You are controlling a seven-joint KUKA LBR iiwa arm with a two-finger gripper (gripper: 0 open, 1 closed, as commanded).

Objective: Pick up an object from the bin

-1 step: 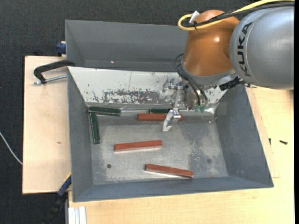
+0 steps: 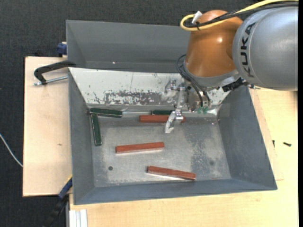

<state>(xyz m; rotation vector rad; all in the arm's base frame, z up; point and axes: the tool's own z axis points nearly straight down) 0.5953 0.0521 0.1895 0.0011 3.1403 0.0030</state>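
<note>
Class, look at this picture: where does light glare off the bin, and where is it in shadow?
Camera view: glare whitens the bin's back wall; camera view: the orange wrist cover bears a highlight; camera view: the right wall beneath the arm lies shaded.

A long, flat, red-brown bar (image 2: 152, 118) lies level on the floor of the bin (image 2: 236, 141), lengthwise at the foot of the back wall, its right end hidden under the gripper (image 2: 171, 122).
</note>
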